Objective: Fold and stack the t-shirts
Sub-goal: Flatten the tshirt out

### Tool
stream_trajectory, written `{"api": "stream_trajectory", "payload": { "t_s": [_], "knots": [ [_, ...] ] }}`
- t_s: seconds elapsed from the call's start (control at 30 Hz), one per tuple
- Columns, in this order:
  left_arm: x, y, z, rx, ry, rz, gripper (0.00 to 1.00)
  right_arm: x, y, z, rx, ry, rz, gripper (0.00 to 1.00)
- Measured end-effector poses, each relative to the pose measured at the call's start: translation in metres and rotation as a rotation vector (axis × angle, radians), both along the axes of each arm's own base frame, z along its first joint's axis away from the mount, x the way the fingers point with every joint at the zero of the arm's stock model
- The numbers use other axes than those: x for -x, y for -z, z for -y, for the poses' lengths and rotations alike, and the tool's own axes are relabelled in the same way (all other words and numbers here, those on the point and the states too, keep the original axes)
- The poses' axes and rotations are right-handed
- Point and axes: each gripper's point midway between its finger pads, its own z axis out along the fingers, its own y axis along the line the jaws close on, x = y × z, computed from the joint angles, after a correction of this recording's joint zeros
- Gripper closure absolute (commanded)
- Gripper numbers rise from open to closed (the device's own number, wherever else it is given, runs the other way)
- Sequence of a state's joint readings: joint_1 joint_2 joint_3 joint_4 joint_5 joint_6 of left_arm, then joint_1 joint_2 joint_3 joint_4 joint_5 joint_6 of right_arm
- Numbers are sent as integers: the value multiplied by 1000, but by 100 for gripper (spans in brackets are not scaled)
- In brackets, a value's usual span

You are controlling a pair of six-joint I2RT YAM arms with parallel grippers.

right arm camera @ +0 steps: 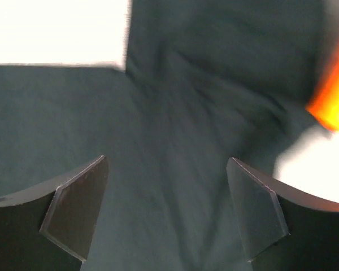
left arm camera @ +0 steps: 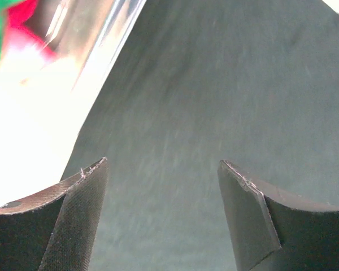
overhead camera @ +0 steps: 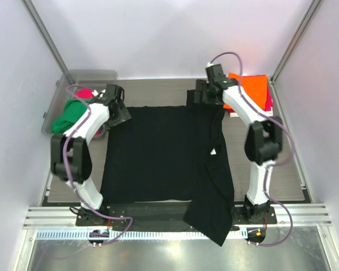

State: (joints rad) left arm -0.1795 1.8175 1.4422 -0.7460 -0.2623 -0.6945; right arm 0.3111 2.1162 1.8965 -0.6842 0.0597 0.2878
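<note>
Above far corners of the black t-shirt (overhead camera: 158, 155), left hand (left arm camera: 163, 164) and right hand (right arm camera: 166, 161), both spread wide.

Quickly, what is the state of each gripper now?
Left gripper: open, holding nothing, over the black fabric t-shirt.
Right gripper: open, holding nothing.

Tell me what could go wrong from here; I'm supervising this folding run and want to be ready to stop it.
1. Part of the black shirt hangs off the front of the table; pulling the far corners may drag it unevenly or snag it on the rail.
2. The left gripper, open, sits close to the clear bin and might bump it.
3. The right gripper, open, is near the orange shirt and could catch it too.
</note>
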Motion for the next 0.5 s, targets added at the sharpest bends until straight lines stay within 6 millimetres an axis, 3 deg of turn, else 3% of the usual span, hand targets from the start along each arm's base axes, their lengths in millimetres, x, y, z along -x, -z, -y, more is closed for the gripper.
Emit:
{"api": "stream_trajectory", "payload": {
  "t_s": [0.13, 0.2, 0.23, 0.33, 0.5],
  "knots": [
    [43, -32, -3, 11, 19, 57, 23, 47, -48, 44, 21, 103, 69, 36],
    [66, -43, -7, 14, 34, 75, 23, 68, -50, 64, 27, 146, 65, 41],
    [77, -49, -8, 17, 41, 85, 23, 77, -46, 72, 29, 167, 59, 45],
    [107, -63, -13, 23, 63, 120, 23, 102, -7, 91, 53, 204, -39, 46],
    [141, -82, -19, 25, 97, 194, 23, 136, 61, 88, 68, 176, -237, 48]
  ]
}}
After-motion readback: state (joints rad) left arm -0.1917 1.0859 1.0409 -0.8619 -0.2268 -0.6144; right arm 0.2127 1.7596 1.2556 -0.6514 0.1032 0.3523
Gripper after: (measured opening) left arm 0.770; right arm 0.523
